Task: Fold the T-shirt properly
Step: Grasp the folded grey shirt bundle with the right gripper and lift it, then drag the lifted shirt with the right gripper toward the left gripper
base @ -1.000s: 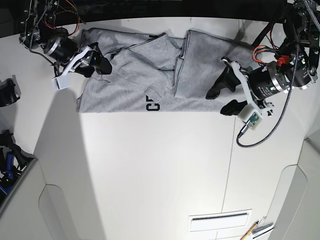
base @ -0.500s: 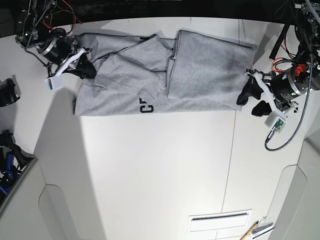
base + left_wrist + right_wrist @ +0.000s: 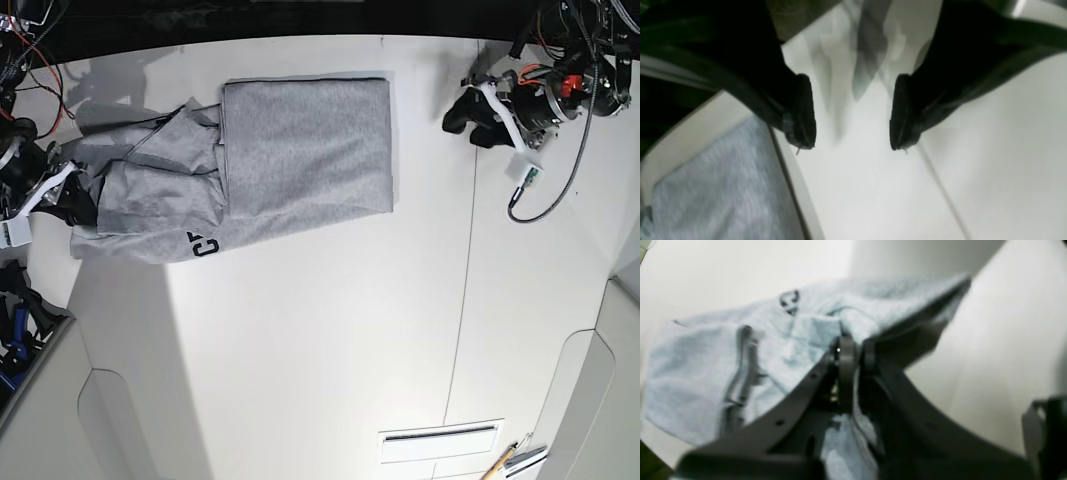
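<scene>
Now: shirt pinched on one side

Big white table (image 3: 320, 340) fills the base view. The T-shirt (image 3: 300, 150) lies upper middle, partly folded, its black letters (image 3: 203, 246) cut off. Right gripper (image 3: 853, 350), blurry, is pinched tight on the shirt's left edge. Left gripper (image 3: 851, 113), upper right, is spread wide, holding nothing.

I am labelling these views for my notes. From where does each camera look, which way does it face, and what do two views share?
Base: overhead, looking down on the table, the T-shirt and both arms.
Left wrist: behind the left gripper, facing bare table past open jaws.
Right wrist: behind the right gripper, jaws shut on the T-shirt's edge.
Shared: base and right wrist both show the black lettering.
</scene>
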Action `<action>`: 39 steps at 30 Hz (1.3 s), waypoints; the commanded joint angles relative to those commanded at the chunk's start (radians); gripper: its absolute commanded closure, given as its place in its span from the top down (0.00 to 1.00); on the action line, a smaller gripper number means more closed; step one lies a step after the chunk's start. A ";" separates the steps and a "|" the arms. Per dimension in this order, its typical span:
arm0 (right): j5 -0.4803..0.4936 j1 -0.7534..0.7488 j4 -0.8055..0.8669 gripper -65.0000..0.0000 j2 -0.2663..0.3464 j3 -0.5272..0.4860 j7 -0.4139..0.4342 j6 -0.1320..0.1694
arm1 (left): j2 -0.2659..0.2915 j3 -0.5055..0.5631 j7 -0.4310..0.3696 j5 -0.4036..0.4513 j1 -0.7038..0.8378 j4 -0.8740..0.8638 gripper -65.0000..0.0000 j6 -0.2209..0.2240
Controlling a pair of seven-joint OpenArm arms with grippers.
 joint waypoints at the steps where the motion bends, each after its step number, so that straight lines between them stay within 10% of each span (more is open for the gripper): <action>1: 0.012 0.015 0.034 0.00 -0.006 -0.001 -0.020 0.000 | 0.021 0.000 0.000 -0.002 0.011 0.000 0.60 -0.004; 7: 0.063 0.043 0.327 0.00 -0.089 -0.102 -0.100 0.000 | 0.122 0.000 0.009 -0.004 0.027 0.000 0.60 -0.005; 13: -0.188 0.040 0.363 0.00 -0.142 -0.620 -0.095 0.000 | 0.152 0.000 0.044 -0.004 0.028 0.000 0.60 -0.004; 17: -0.373 0.041 0.259 0.55 -0.154 -0.939 -0.008 -0.001 | 0.152 0.000 0.049 -0.010 0.028 0.000 0.60 -0.004; 20: -0.486 0.041 0.214 0.57 -0.154 -1.077 0.065 -0.005 | 0.152 0.000 0.049 -0.024 0.028 0.000 0.60 -0.003; 26: -0.514 0.066 0.216 0.57 -0.155 -1.107 0.088 -0.020 | 0.140 -0.010 0.053 -0.052 0.027 0.000 0.60 -0.005; 33: -0.511 0.132 0.216 0.57 -0.155 -0.944 0.088 -0.137 | 0.086 -0.010 0.108 -0.209 0.027 0.080 0.60 -0.028; 39: -0.481 0.132 0.160 0.56 -0.169 -0.940 0.081 -0.143 | 0.085 -0.010 0.078 -0.195 0.027 0.108 0.60 -0.028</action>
